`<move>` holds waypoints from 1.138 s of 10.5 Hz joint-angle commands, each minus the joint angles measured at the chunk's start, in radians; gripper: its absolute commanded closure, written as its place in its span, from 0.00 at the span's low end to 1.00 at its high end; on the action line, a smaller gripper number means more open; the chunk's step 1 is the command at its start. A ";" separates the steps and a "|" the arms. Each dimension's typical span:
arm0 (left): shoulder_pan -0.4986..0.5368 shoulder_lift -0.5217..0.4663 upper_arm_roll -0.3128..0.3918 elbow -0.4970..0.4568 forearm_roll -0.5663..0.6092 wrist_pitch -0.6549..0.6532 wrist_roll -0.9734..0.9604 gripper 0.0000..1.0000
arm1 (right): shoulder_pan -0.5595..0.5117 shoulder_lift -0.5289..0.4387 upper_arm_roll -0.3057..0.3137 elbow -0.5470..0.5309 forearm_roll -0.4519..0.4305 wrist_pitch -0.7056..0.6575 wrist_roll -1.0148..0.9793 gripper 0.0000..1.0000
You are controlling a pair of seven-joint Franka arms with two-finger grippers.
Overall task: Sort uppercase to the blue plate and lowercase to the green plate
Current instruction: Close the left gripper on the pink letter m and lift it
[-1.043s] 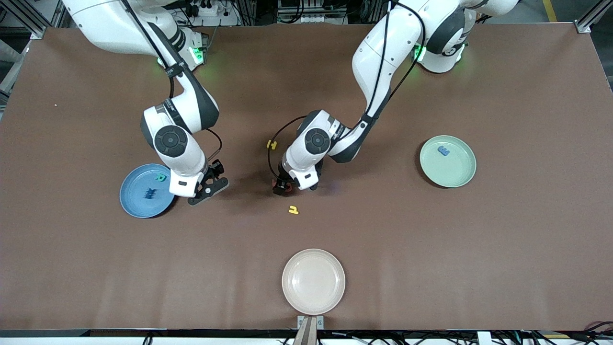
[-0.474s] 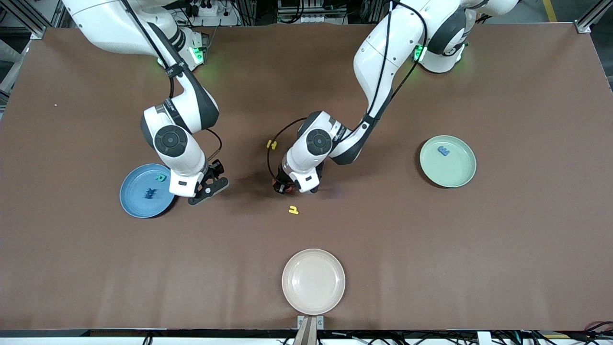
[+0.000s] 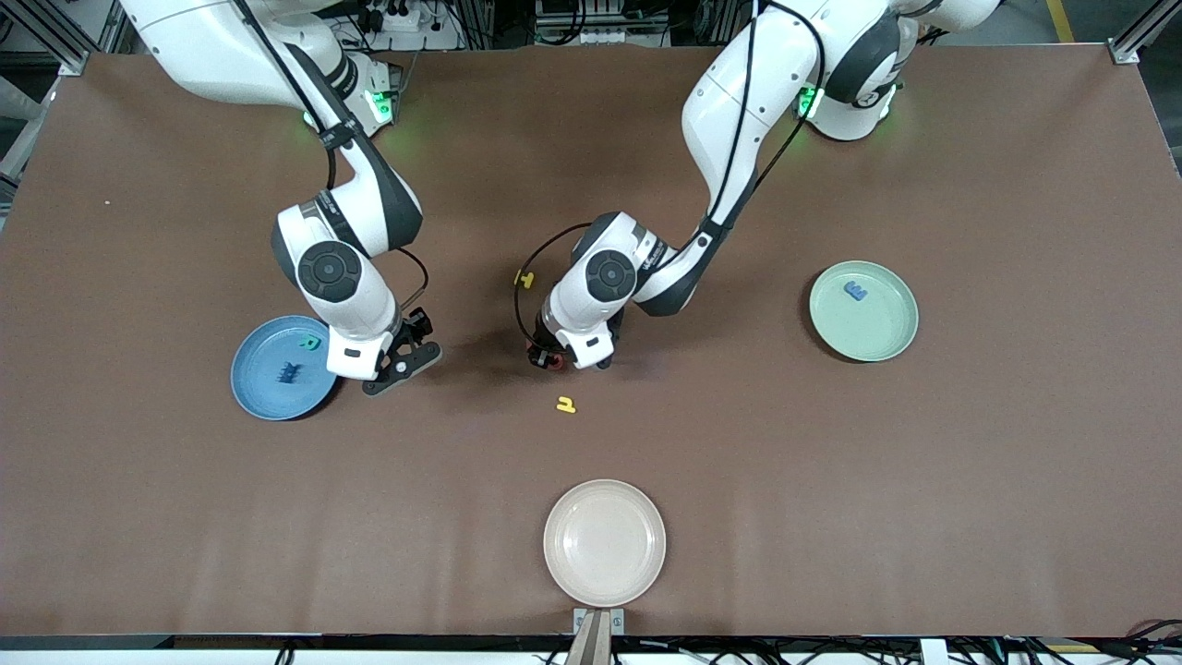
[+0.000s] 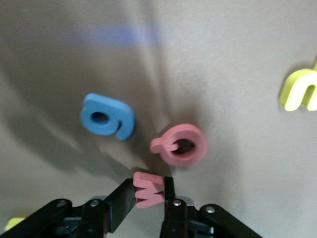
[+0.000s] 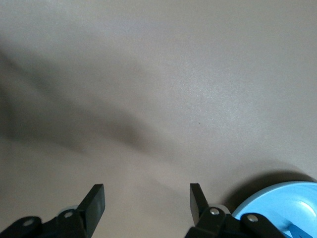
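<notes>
My left gripper is shut on the small red w, low over the table's middle. Close by on the table lie a blue g and a red Q. In the front view the left gripper is mostly hidden under its own hand. One yellow letter lies nearer the camera than that hand, another yellow letter farther. The blue plate holds a teal R and a blue W. The green plate holds a blue m. My right gripper waits open beside the blue plate, nothing between its fingers.
A cream-white plate sits at the table edge nearest the camera, mid-table. The right wrist view shows bare table under the right gripper and the blue plate's rim beside one finger.
The left gripper's fingers have closed on the red w and the hand has hardly moved. The right arm has not moved.
</notes>
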 commanded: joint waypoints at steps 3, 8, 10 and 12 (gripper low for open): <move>0.045 -0.119 0.005 -0.033 -0.027 -0.169 -0.004 1.00 | -0.009 -0.013 0.005 -0.014 -0.020 0.009 0.017 0.22; 0.212 -0.327 0.005 -0.200 -0.015 -0.289 0.094 1.00 | -0.009 -0.014 0.007 -0.020 -0.020 0.010 0.017 0.22; 0.285 -0.440 0.005 -0.348 -0.015 -0.289 0.195 1.00 | -0.009 -0.014 0.007 -0.020 -0.020 0.010 0.017 0.22; 0.371 -0.490 0.006 -0.432 -0.013 -0.304 0.307 1.00 | -0.009 -0.016 0.005 -0.020 -0.020 0.009 0.017 0.22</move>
